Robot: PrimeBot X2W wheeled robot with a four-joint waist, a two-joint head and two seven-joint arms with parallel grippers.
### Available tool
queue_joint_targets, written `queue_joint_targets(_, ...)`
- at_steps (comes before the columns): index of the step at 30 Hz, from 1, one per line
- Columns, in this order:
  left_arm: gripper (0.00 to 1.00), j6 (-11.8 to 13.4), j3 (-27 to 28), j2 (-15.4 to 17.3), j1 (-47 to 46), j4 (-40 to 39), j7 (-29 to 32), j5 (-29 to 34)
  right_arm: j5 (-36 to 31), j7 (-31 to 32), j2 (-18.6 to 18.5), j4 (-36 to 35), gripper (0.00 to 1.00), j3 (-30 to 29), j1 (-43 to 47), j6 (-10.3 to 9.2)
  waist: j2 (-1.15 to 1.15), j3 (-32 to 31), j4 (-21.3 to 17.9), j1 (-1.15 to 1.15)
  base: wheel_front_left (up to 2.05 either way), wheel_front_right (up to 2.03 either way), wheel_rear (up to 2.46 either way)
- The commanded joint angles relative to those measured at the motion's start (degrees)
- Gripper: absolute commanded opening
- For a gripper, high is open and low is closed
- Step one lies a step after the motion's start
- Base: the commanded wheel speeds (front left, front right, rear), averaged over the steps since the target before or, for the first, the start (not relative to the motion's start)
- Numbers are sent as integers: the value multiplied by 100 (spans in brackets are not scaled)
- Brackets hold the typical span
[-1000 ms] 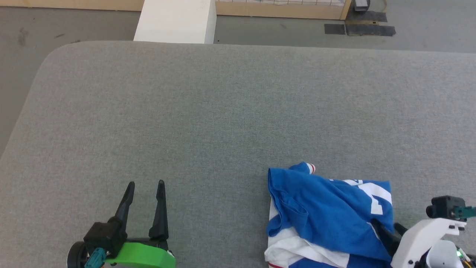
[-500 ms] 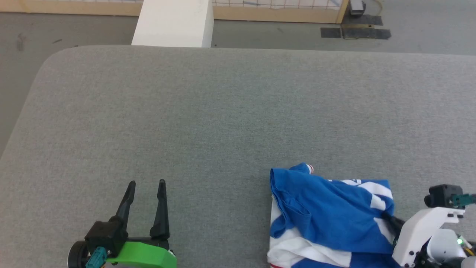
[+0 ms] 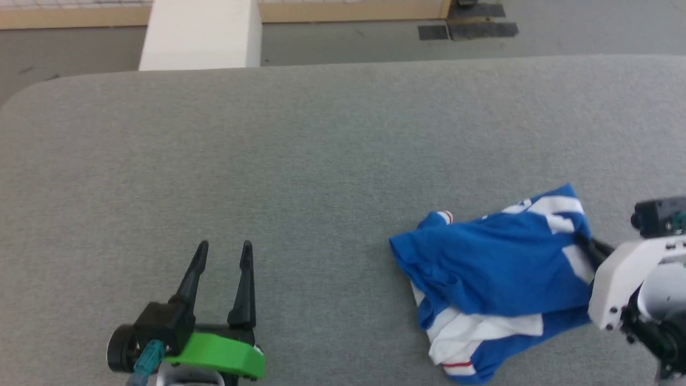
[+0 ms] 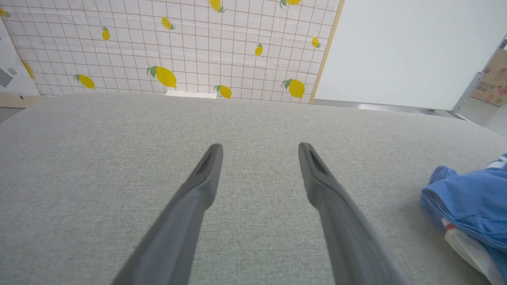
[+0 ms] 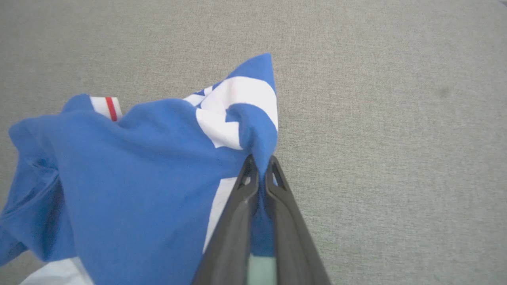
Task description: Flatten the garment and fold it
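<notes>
Garment (image 3: 498, 262) bunched on table (image 3: 321, 161), pinched at one fold by right gripper (image 5: 259, 162); left gripper (image 3: 224, 245) splayed, empty. Risk: thin pinch slipping if dragged.

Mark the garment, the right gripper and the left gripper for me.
garment (image 3: 498, 257): head view, on the blue body panel.
right gripper (image 5: 261, 161): right wrist view, midway between the fingertips, shut on the garment.
left gripper (image 4: 260, 147): left wrist view, midway between the open fingertips.

Nothing legible. White numeral print on the blue garment (image 3: 498, 262) is crumpled into folds, so the digits are unreadable. Cardboard box (image 4: 493, 81) beyond the garment carries red print, too small to read.
</notes>
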Motion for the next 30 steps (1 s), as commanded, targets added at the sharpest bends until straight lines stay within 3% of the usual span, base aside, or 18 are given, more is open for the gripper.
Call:
queue_joint_targets(1, 100, 20, -7, 54, -147, -31, 40, 43, -53, 20, -105, 19, 0, 45, -201, -9, 0, 194, -191, 0, 0, 0, 0)
queue_joint_targets(7, 100, 30, -22, 148, -431, -113, 132, 113, -206, 21, -786, 315, 0, 111, -760, -9, 0, 490, -431, 0, 0, 0, 0)
queue_joint_targets(20, 100, 81, -49, 370, -898, -416, 351, 290, -869, -698, -2505, 1192, 0, 210, -1622, -9, 0, 1241, -759, 0, 0, 0, 0)
queue_joint_targets(30, 100, 48, -94, 711, -1343, -855, 690, 580, -1372, -1404, -3178, 1864, 0, 433, -2267, -9, 0, 1904, -822, 0, 0, 0, 0)
